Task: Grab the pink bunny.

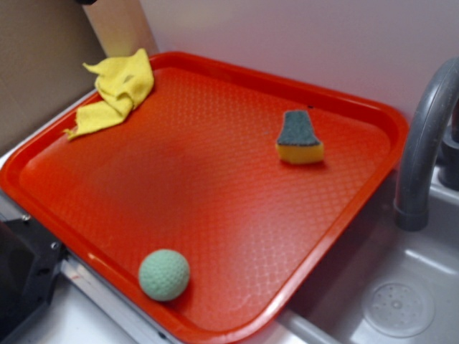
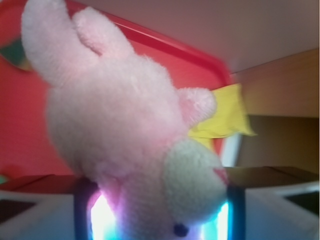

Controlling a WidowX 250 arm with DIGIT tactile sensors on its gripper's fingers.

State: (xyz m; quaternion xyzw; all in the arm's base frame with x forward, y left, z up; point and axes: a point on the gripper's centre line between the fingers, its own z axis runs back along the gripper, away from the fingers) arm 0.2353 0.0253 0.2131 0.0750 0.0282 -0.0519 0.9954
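**Pink bunny pinched in the gripper, high over the red tray**

Exterior view: a red rectangular plastic tray (image 1: pixel 215 186) with a waffle-textured floor is lying on a grey sink counter. A crumpled yellow cloth (image 1: pixel 118 89) is draping over the tray's far-left corner, partly spilling past the rim. A yellow sponge with a dark green scouring top (image 1: pixel 299 138) is sitting on the tray floor toward the far-right side, well apart from the cloth. A pale green textured ball (image 1: pixel 164 274) is resting near the tray's front rim, just inside it. A grey curved faucet (image 1: pixel 423 143) is rising just beside the tray's right edge, with a grey sink basin (image 1: pixel 398 304) showing below it. Part of the arm's black base is showing at the left edge, but the bunny is not showing in this view.

Wrist view: a pale-pink plush bunny with a whitish head (image 2: pixel 130 130) is filling most of the frame, hanging above the tray with its ears pointing up-left and its head down-right. The gripper (image 2: pixel 160 220) is clamping it at the bottom edge; the dark fingers (image 2: pixel 82 210) are pressing against the plush on either side, lit by a bluish-white glow. Behind the bunny the tray's red rim is showing, with the yellow cloth at the tray's corner, to the bunny's right.
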